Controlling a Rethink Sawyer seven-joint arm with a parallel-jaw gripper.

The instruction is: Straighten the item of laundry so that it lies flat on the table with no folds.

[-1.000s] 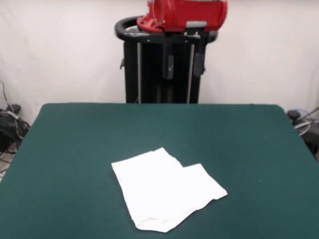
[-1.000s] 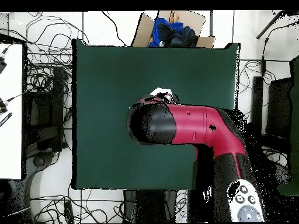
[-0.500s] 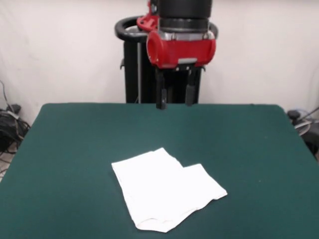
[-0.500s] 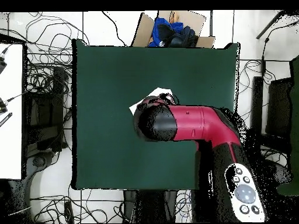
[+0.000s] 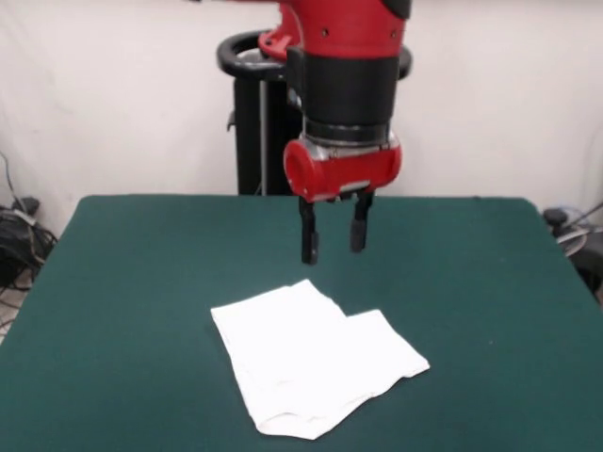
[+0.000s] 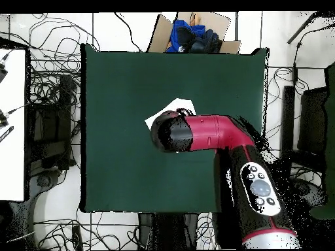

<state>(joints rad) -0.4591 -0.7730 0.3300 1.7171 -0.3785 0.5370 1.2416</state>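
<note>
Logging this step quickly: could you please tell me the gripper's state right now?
Gripper: open, holding nothing, above the shirt.

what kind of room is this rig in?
Likely a robotics lab: the gripper hangs over a folded white T-shirt on a green table, with loose cables across the tiled floor.

The item of laundry (image 5: 316,363), plain white side up, lies folded over itself on the dark green table (image 5: 132,282), toward its near edge.
</note>
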